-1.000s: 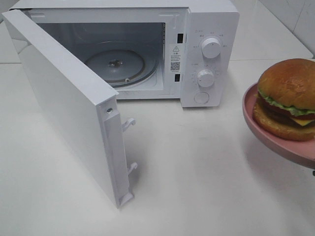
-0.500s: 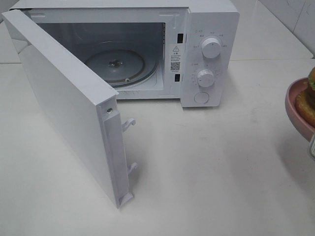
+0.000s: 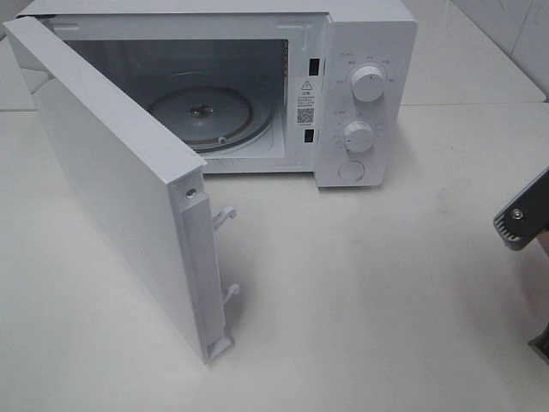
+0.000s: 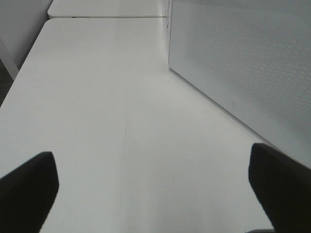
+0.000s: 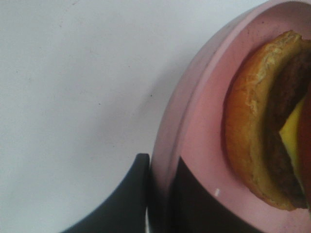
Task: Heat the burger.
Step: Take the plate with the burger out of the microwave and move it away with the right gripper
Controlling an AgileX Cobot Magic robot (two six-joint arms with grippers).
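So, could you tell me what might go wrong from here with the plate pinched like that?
The right gripper pinches only the rim of the pink plate, so the plate could tilt and the burger might slide off. The microwave door swings far out over the table, so a path toward the turntable could clip it.

White boxy microwave oven (image 3: pixel 360 51) on a plain white worktop (image 3: pixel 360 300), its white door (image 3: pixel 120 189) swung wide open — round glass turntable (image 3: pixel 202 113) inside, two white dials (image 3: pixel 368 83) on the control panel, round pink plate (image 5: pixel 194 126) above the worktop.
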